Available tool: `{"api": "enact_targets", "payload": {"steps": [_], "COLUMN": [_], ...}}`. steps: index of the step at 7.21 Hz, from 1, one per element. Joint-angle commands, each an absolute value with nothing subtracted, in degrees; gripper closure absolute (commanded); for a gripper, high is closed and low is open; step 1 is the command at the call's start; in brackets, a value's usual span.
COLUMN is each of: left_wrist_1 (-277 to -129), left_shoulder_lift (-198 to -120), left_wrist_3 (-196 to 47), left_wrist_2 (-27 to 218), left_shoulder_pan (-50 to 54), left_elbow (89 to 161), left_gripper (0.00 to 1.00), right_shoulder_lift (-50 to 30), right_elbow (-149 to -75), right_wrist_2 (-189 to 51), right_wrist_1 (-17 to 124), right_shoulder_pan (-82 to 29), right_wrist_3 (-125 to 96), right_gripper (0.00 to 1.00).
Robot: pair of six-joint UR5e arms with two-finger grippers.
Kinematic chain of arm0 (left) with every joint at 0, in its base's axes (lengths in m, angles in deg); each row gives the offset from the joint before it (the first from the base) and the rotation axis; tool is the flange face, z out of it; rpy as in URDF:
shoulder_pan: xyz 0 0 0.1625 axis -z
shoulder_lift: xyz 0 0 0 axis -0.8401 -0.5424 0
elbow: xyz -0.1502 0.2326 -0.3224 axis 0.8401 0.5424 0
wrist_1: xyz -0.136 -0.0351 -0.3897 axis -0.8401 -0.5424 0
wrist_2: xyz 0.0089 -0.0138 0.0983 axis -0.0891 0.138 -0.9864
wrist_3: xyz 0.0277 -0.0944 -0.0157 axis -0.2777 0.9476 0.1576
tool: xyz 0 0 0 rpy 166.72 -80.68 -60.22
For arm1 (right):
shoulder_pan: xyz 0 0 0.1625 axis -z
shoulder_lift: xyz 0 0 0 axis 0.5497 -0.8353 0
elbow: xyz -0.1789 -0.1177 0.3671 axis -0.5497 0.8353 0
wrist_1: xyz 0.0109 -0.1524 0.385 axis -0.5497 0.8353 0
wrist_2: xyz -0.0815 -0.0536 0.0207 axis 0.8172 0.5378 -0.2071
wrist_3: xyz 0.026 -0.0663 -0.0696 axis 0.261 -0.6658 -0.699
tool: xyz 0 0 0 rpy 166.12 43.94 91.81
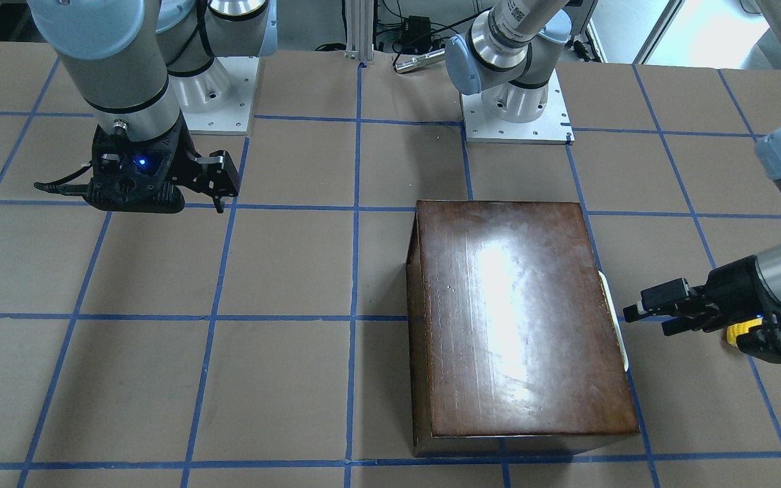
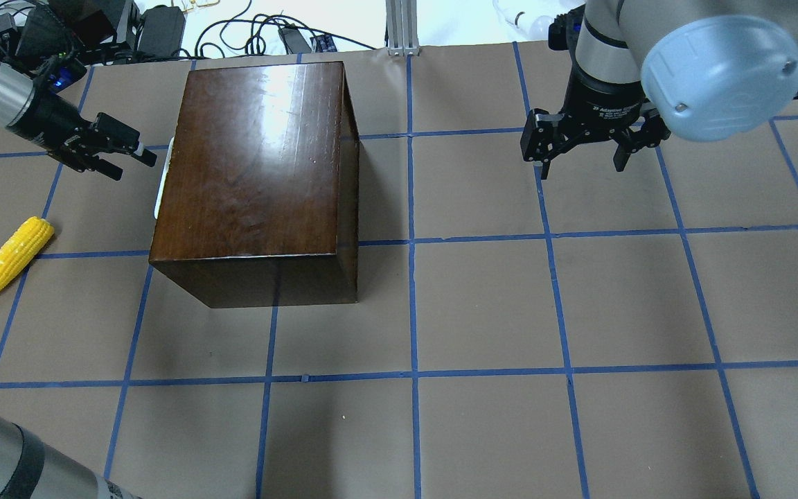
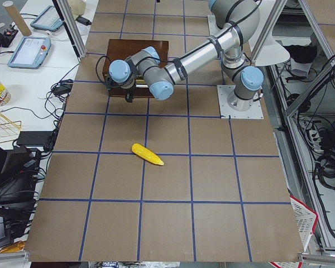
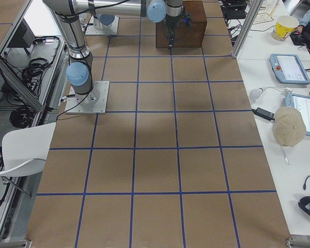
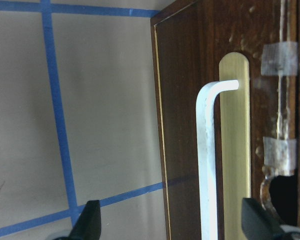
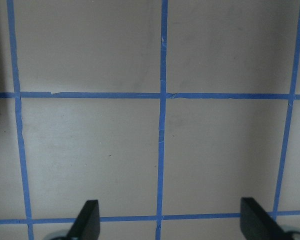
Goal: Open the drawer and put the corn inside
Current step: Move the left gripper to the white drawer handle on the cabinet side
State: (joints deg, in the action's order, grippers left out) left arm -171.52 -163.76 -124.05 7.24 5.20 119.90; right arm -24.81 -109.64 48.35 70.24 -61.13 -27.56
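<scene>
The dark-brown wooden box [image 2: 253,159] stands on the table's left half, also seen in the front view [image 1: 519,318]. Its drawer [image 5: 182,125] is shut. The drawer's whitish handle [image 5: 208,165] faces left, and shows in the overhead view [image 2: 161,179]. My left gripper [image 2: 134,165] is open and empty, level with the handle and a short way off it; the left wrist view shows its fingertips [image 5: 88,225] spread to either side of the handle. The yellow corn [image 2: 11,260] lies on the table at the far left, nearer to me than that gripper. My right gripper [image 2: 582,163] is open and empty, hanging over bare table at the right.
The table is brown paper with a blue tape grid [image 6: 162,95]. Cables and power supplies [image 2: 163,31] lie beyond the far edge behind the box. An aluminium post [image 2: 399,28] stands at the far middle. Both arm bases [image 1: 516,115] are bolted at the robot's edge.
</scene>
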Motion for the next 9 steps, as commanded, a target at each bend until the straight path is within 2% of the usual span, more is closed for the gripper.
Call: {"api": "enact_targets", "payload": {"steps": [1,9], "left_wrist_1": [-171.5,-171.4], "left_shoulder_lift": [-165.1,-167.5], "left_wrist_3": [-124.0,-123.1], "left_wrist_2": [7.5,10.5], "left_shoulder_pan": [5.4,5.9], "left_elbow": [120.0,120.3], "left_gripper": [0.00,0.00], "right_shoulder_lift": [-24.8,-24.8], "right_elbow": [-109.6,-109.6], "right_wrist_2": [48.4,48.4], "right_wrist_1": [70.2,70.2], "right_shoulder_pan": [-61.1,-61.1], "right_wrist_3": [-27.6,-27.6], "right_gripper": [0.00,0.00]}}
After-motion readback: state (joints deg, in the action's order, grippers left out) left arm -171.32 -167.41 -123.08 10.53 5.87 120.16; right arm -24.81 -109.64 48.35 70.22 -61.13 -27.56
